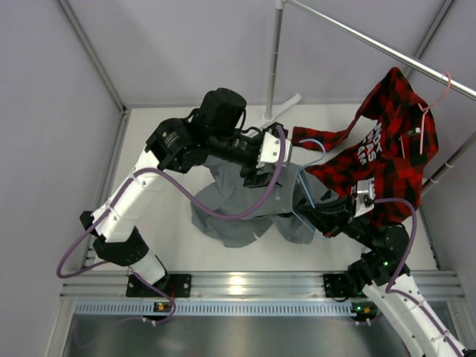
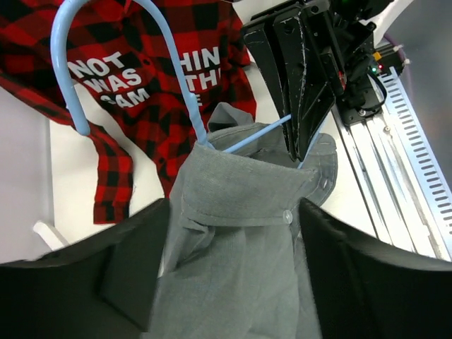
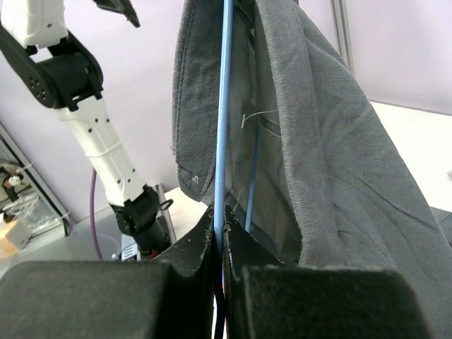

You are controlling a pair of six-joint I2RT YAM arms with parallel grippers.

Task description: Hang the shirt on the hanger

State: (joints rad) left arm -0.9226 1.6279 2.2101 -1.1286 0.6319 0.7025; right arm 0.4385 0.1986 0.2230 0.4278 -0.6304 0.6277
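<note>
Left wrist view looks onto the shirt [image 2: 233, 275]: plain grey, thin and soft, creased in loose folds; its collar [image 2: 233, 187] is turned over, with one small button [image 2: 287, 215] at the right end of the collar band. The hanger [image 2: 68, 85] is a thin light-blue wire; its hook curves up out of the neck opening just beyond the collar, and one slim arm of it runs from the neck toward the right claw [image 3: 220, 222].

The left claw [image 2: 234, 208] stands wide open, one finger on each side of the shirt just below the collar; grey cloth fills the gap between them, and I cannot tell whether the pads press it.

The right claw is shut tight on the hanger; in the right wrist view the blue wire rises straight up from between its closed fingers, inside the shirt, with grey fabric draped on both sides of it.

Beyond the left claw, behind the hook, a red-and-black plaid shirt [image 2: 141, 42] hangs from the rack's rail.
</note>
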